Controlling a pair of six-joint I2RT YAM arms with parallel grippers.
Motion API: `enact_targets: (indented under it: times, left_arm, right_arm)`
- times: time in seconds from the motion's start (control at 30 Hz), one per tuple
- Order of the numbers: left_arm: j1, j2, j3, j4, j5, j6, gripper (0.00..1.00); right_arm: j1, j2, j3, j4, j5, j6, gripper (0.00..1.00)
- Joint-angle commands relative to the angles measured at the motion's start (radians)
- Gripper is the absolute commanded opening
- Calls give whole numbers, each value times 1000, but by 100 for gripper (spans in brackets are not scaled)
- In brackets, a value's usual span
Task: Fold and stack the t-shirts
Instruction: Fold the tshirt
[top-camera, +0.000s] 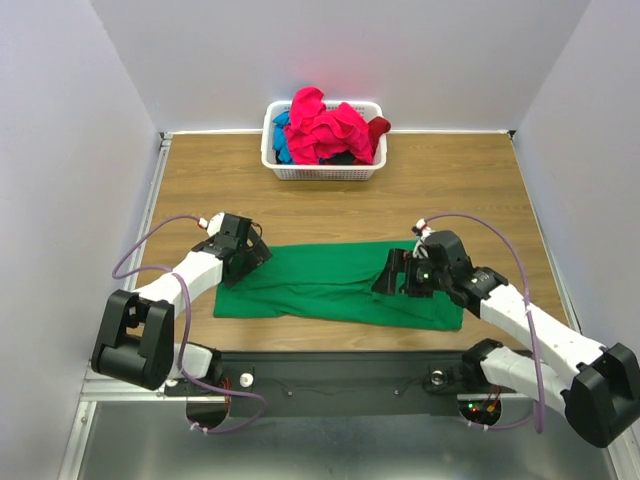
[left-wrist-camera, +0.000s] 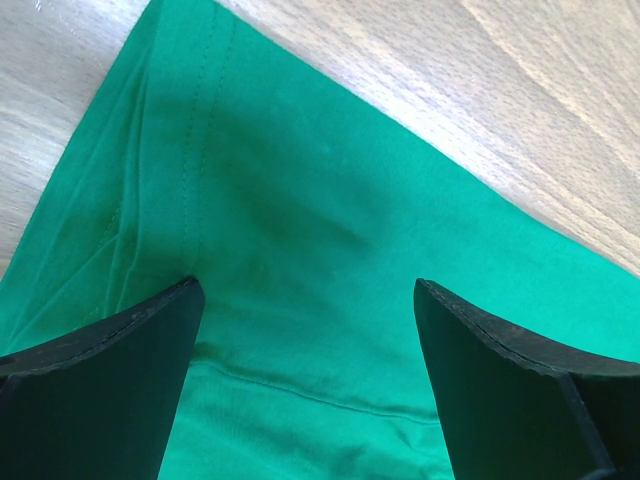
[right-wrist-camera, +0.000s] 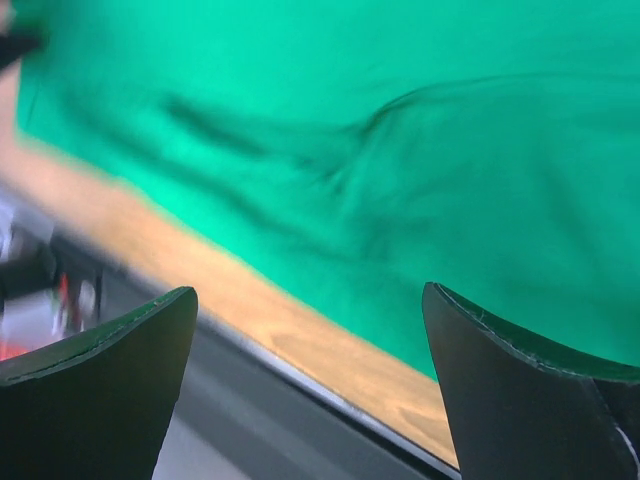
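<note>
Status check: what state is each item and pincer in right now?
green t-shirt: spread flat on the table
left pincer: open over shirt's left end
right pincer: open over shirt's right part
basket: upright, overfilled
pink-red t-shirts: crumpled, heaped in basket
blue t-shirt: crumpled in basket

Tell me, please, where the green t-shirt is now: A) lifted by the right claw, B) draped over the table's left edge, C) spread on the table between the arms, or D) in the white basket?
C: the green t-shirt lies flat on the table, with the left claw and the right claw both open over it, gripping nothing.
</note>
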Motion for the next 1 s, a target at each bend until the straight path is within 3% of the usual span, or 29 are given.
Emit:
enact_targets:
  times: [0.0,0.23,0.47,0.63,0.77,0.87,0.97]
  left_arm:
    - [-2,-34,74,-30,-10,30,98]
    - [-14,-9,92,-26,-14,50,98]
    - [-59,51,-18,33,54,20,98]
    - [-209,17,-110,50,87,-97,98]
    - [-368,-38,-185,76,114,-272,98]
    - [-474,-89,-237,94,133,-386,98]
    - [-553,-124,-276,106,139,-467,98]
  right_arm:
    - [4,25,72,-134,308,101,100]
    - [-12,239,92,-150,521,131,100]
    - [-31,495,216,-75,568,66,100]
    - [-136,677,354,-18,502,-26,100]
    - [-247,810,481,16,340,-202,100]
    - [-282,884,564,65,221,-341,100]
    - [-288,947,656,68,229,-417,100]
